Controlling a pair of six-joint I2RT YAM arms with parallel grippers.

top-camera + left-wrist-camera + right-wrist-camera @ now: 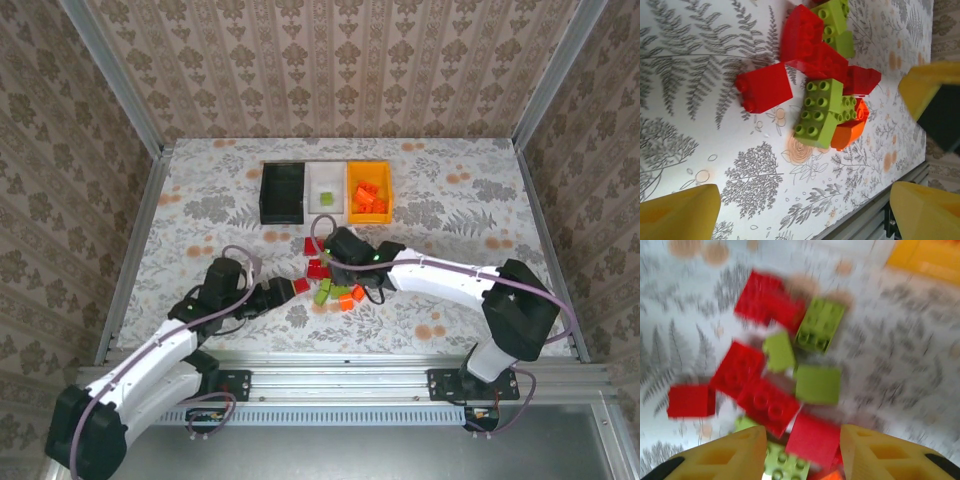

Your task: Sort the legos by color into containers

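- The unsorted legos lay in a loose heap of red, lime green and orange on the desk, just in front of the row of bins. We judged that spot let either arm reach both the heap and the bins.
- The orange-yellow bin held several orange bricks, and the white bin held a single green brick. The black bin looked empty, so we took it to be meant for red. We judged the sorting to be partly done.
- The left gripper sat low at the near-left side of the heap, pointing at it, with its jaws spread wide and nothing between them.
- In the left wrist view an outlying red brick lay at the heap's edge with bare desk on its outer sides. We judged the wide opening was set for a pick like that one.
- A lime green brick overlapped an orange brick. We thought that pair would be harder to lift apart cleanly.
- The right gripper hung over the far side of the heap, nearest the bins, with its jaws only partly apart.
- A red brick showed between the right gripper's jaws, but the right wrist view was blurred. We could not tell whether they gripped it or merely straddled it.
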